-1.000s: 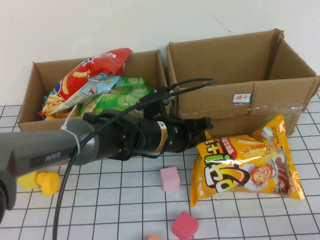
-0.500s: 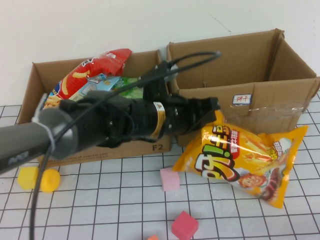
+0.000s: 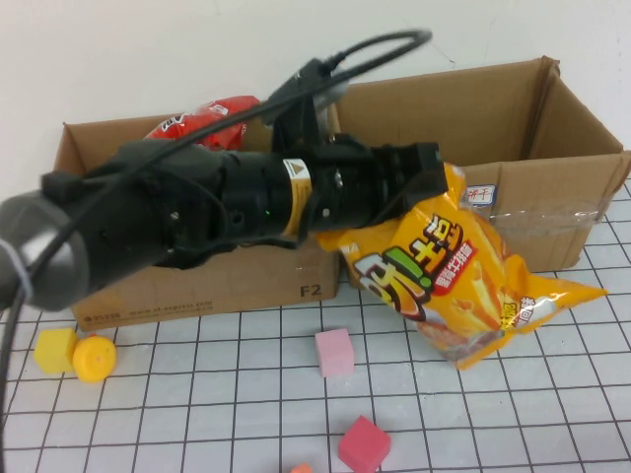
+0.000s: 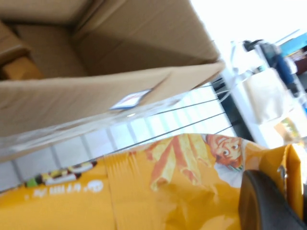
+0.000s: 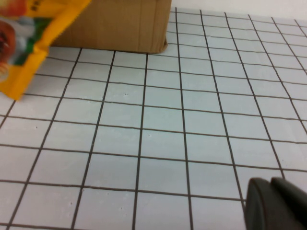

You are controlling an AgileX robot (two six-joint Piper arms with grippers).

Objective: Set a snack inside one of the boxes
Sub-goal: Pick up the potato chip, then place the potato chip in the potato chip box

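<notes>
Two cardboard boxes stand at the back, the left box and the right box. One yellow snack bag hangs in the air, and one red bag shows in the left box. Two pink cubes lie on the table, with two yellow toys.

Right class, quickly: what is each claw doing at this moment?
Left claw: shut on the orange snack bag, lifted before the right box.
Right claw: shut, empty, low over the table.
</notes>
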